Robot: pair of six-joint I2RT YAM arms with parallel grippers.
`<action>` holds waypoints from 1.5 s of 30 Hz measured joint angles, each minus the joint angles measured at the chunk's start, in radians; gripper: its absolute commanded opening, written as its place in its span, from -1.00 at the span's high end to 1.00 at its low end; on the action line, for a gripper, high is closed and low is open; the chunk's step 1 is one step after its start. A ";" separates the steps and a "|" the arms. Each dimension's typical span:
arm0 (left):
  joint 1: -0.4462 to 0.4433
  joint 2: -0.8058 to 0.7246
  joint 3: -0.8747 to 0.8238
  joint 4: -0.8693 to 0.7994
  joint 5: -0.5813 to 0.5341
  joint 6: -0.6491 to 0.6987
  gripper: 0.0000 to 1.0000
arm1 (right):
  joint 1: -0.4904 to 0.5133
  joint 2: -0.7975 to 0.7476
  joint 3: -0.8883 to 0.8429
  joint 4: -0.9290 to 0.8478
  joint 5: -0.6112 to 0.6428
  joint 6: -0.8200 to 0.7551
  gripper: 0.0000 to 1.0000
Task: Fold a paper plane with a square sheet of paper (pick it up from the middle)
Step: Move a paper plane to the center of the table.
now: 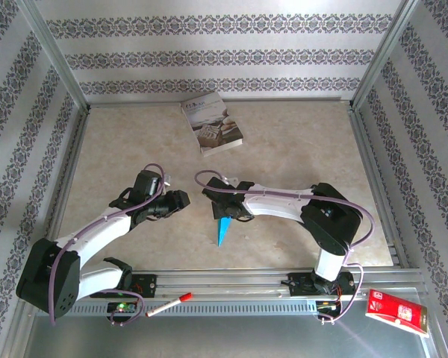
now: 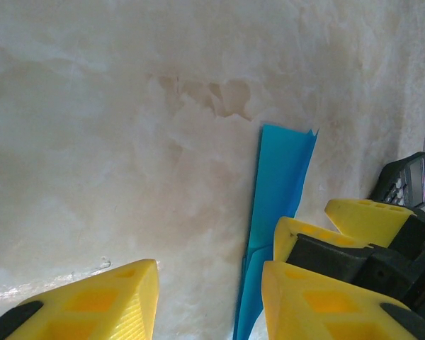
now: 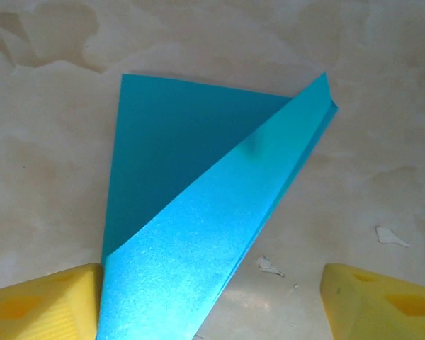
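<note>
Paper plane [image 1: 223, 230] lay near the centre of the table [image 1: 134, 149], tip toward the near edge, with bare surface all round; book [image 1: 212, 123] well apart at the back. Right gripper [image 3: 211, 283] spread wide, straddling the plane, one finger [image 3: 49, 301] touching its edge, not pinching. Left gripper [image 2: 209, 280] fingers apart, holding nothing.

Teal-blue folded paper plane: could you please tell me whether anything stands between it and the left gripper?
Only bare beige table lies between the left gripper and the teal-blue folded paper plane. The right gripper, however, stands over the plane with its yellow jaws open astride it, so it would crowd an approach from that side.
</note>
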 measured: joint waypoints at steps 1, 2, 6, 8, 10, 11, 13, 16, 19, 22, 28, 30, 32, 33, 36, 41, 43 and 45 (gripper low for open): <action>0.000 0.000 0.000 0.000 0.000 0.000 0.15 | 0.000 0.000 0.000 -0.005 0.002 0.002 -0.43; 0.000 0.000 0.000 0.000 0.003 0.000 0.15 | 0.000 0.000 0.000 -0.009 0.003 0.003 -0.37; 0.000 0.004 0.000 0.002 0.008 0.000 0.15 | 0.000 -0.002 0.000 -0.016 0.008 0.010 -0.17; 0.000 0.010 0.000 0.002 0.008 0.000 0.14 | 0.000 -0.008 -0.003 -0.018 0.009 0.014 -0.02; 0.000 0.013 0.000 0.002 0.011 0.000 0.15 | 0.000 -0.013 -0.008 -0.019 0.011 0.022 0.10; 0.000 0.014 0.000 0.002 0.015 0.000 0.15 | 0.000 -0.014 -0.011 -0.022 0.011 0.025 0.16; 0.000 0.016 0.000 0.004 0.019 0.000 0.14 | 0.000 -0.016 -0.015 -0.024 0.011 0.029 0.26; 0.000 0.016 0.000 0.005 0.020 0.000 0.14 | 0.000 -0.018 -0.023 -0.027 0.012 0.041 0.44; 0.000 0.016 0.000 0.006 0.024 0.000 0.10 | 0.000 -0.032 -0.039 -0.026 0.018 0.058 0.73; 0.000 0.021 0.000 0.008 0.029 0.000 -0.02 | -0.001 -0.072 -0.065 -0.020 0.022 0.068 1.00; 0.007 0.022 -0.002 0.008 0.034 0.003 -0.23 | -0.016 -0.192 -0.114 0.098 -0.033 0.059 1.00; 0.026 0.015 -0.008 0.010 0.037 0.003 -0.25 | -0.021 -0.225 -0.138 0.186 -0.087 0.060 1.00; 0.049 -0.002 -0.026 0.019 0.039 -0.001 -0.25 | -0.024 -0.242 -0.168 0.299 -0.153 0.071 1.00; 0.056 -0.010 -0.034 0.023 0.039 -0.005 -0.25 | -0.029 -0.242 -0.180 0.352 -0.185 0.080 1.00; 0.066 -0.028 -0.056 0.042 0.043 -0.027 -0.18 | -0.049 -0.239 -0.229 0.495 -0.267 0.118 1.00; 0.062 -0.026 -0.092 0.102 0.068 -0.072 -0.13 | -0.123 -0.193 -0.323 0.673 -0.348 0.170 1.00; 0.053 -0.010 -0.095 0.119 0.075 -0.082 -0.15 | -0.148 -0.167 -0.364 0.724 -0.373 0.185 1.00; 0.031 0.013 -0.095 0.142 0.079 -0.090 -0.15 | -0.171 -0.145 -0.406 0.771 -0.392 0.196 1.00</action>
